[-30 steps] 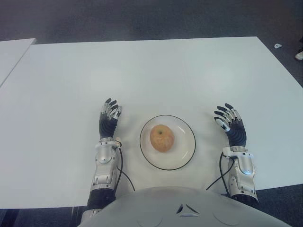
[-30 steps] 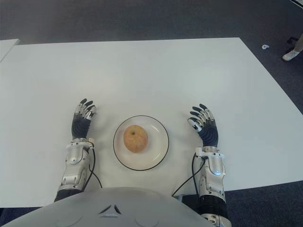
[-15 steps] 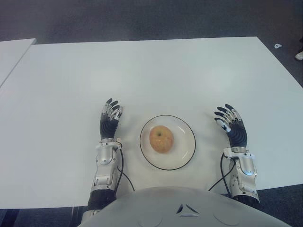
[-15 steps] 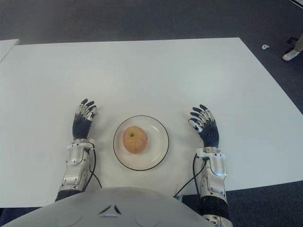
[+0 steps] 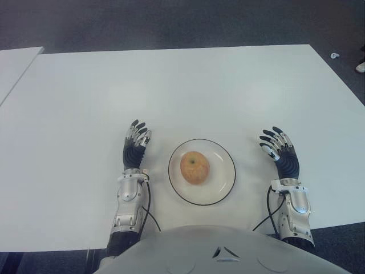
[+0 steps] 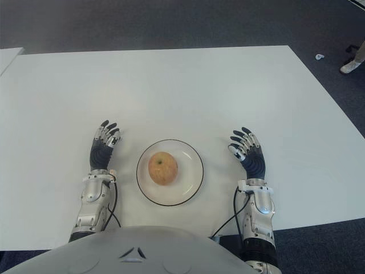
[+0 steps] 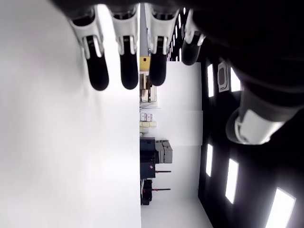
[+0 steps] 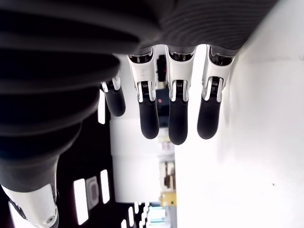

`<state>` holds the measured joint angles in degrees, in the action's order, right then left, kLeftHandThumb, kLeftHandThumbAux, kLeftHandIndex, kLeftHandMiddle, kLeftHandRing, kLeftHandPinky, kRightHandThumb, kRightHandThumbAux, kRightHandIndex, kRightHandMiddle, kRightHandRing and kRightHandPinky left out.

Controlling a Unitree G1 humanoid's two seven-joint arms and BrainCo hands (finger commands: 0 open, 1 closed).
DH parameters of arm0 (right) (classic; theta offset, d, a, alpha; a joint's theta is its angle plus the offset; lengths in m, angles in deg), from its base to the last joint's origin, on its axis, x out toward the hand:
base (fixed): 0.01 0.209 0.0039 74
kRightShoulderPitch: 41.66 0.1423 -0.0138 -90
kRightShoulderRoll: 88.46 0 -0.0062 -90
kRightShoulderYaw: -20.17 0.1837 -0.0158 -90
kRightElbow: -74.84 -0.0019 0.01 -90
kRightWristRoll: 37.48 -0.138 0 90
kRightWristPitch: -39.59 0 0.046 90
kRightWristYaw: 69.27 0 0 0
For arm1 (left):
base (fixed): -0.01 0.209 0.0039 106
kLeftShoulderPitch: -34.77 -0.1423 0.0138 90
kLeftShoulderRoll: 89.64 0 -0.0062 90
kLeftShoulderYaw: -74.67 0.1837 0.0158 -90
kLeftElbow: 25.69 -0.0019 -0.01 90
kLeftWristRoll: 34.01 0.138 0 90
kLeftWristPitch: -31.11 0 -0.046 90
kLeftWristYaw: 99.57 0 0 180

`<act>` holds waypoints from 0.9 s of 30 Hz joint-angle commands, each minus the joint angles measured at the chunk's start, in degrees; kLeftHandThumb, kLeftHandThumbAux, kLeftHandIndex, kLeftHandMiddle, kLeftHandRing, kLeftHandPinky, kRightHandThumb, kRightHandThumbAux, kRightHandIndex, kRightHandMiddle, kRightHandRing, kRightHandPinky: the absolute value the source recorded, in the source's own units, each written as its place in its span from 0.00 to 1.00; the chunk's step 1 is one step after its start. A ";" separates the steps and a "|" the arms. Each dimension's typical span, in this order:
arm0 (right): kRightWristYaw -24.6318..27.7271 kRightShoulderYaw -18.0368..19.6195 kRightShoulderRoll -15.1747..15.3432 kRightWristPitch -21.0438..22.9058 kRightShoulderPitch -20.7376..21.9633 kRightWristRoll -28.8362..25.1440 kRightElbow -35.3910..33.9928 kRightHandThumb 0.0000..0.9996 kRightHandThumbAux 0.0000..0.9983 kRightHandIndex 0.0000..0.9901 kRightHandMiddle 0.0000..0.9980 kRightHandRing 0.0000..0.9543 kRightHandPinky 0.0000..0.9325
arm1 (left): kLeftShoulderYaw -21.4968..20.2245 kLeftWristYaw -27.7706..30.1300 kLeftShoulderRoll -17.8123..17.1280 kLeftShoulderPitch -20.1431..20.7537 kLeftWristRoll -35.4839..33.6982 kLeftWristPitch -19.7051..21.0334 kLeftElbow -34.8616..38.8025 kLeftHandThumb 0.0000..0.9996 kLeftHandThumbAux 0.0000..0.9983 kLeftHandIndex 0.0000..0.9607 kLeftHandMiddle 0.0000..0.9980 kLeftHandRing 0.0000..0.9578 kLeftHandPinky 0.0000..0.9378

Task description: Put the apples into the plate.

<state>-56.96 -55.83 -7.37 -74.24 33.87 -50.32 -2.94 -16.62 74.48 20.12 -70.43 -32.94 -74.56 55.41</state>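
One yellow-orange apple [image 5: 195, 167] sits upright in a white plate with a dark rim [image 5: 224, 185], near the table's front edge. My left hand [image 5: 136, 143] shows just left of the plate, fingers straight and spread, holding nothing. My right hand [image 5: 278, 148] shows to the right of the plate, also open and empty. The left wrist view shows my fingers [image 7: 127, 52] extended over bare table; the right wrist view shows the same for the other fingers [image 8: 175, 114]. No other apple is in view.
The white table [image 5: 182, 91] stretches far ahead and to both sides. A second white table's corner [image 5: 14, 60] shows at the far left. Dark floor lies beyond, with a small white object [image 5: 334, 55] at the far right.
My left hand has shifted slightly right, toward the plate. The right hand has drawn back a little. The apple has rocked slightly in the plate.
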 commanded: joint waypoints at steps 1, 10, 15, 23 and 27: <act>0.19 -0.07 -0.35 2.07 -1.51 -0.34 1.00 0.70 0.68 0.15 0.27 0.30 0.36 | 0.67 1.13 0.58 -2.84 -0.79 2.98 -1.38 0.08 0.57 0.13 0.20 0.24 0.29; 0.15 -0.14 -0.30 2.11 -1.56 -0.42 0.93 0.70 0.68 0.15 0.27 0.30 0.36 | 0.84 1.88 0.59 -3.29 -1.01 2.16 -1.36 0.09 0.58 0.14 0.20 0.25 0.30; 0.08 -0.27 -0.43 2.03 -1.83 -0.36 0.69 0.70 0.68 0.15 0.27 0.30 0.36 | 0.78 2.23 0.70 -3.64 -1.32 2.10 -1.10 0.10 0.58 0.13 0.20 0.25 0.29; 0.04 -0.40 -0.60 1.91 -2.26 -0.30 0.35 0.70 0.68 0.15 0.27 0.30 0.36 | 1.31 2.35 0.75 -4.87 -0.92 1.76 0.34 0.11 0.57 0.13 0.20 0.25 0.29; 0.07 -0.47 -0.69 1.85 -2.75 -0.33 -0.11 0.70 0.68 0.15 0.27 0.30 0.36 | 2.36 2.18 0.77 -7.47 -0.07 1.73 2.93 0.11 0.56 0.13 0.20 0.25 0.28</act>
<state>-56.94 -55.90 -7.36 -74.21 32.80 -50.71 -3.86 -15.43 76.20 20.12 -73.78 -33.35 -75.12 58.52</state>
